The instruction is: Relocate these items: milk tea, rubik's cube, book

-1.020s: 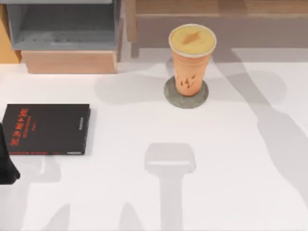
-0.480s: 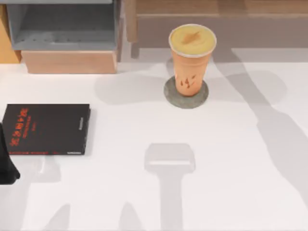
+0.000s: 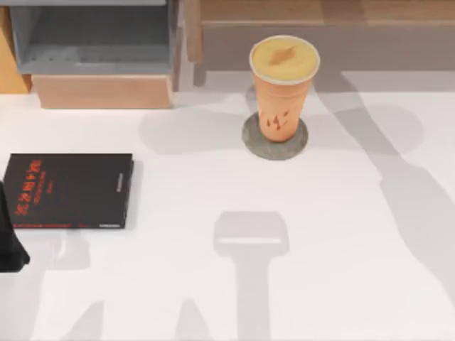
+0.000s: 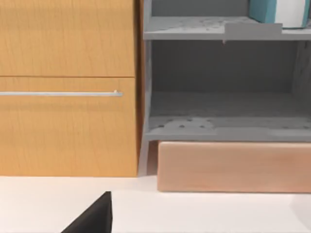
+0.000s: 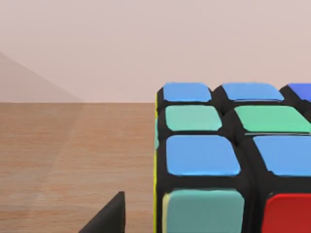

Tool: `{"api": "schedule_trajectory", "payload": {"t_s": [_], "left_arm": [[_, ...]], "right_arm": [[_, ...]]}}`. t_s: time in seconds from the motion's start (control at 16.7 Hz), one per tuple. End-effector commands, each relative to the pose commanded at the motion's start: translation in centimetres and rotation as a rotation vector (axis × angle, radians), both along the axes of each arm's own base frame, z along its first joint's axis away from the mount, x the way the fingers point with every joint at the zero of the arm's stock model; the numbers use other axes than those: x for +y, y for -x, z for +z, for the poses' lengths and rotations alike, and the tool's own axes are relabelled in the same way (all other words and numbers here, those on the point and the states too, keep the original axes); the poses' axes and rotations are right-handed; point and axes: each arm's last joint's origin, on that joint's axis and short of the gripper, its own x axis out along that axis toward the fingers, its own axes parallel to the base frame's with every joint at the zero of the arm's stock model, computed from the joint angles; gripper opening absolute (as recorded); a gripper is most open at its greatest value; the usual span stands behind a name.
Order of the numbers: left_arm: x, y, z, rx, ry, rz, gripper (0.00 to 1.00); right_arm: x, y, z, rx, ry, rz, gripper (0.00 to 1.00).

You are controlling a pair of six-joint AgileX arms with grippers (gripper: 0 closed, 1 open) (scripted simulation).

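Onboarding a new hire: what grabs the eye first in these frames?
The orange milk tea standing upright on a round grey coaster, centre-back of the table. Next, the black book with red lettering lying flat at the left, and the rubik's cube on a wooden surface, close before the right wrist camera.

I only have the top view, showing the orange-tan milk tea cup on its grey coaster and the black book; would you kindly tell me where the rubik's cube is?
Observer: The multicoloured rubik's cube rests on a brown wooden surface, close in front of the right wrist camera.
Operator: Thank you. And the light teal-blue box?
Observer: The teal-blue box sits on the upper level of the grey shelf unit, as the left wrist camera shows.
Operator: What is next to that shelf unit?
Observer: A tan wooden cabinet front with a thin metal handle bar stands right beside it.
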Motion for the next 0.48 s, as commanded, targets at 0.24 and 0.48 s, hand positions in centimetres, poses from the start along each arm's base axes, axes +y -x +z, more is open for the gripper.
{"api": "schedule_trajectory", "payload": {"t_s": [0.24,0.48], "left_arm": [[0.0,0.0,0.0,0.0,0.0,0.0,1.0],[0.0,0.0,0.0,0.0,0.0,0.0,1.0]], "right_arm": [[0.0,0.0,0.0,0.0,0.0,0.0,1.0],[0.01,0.43,0.27,-0.008,-0.003,0.0,1.0]]}}
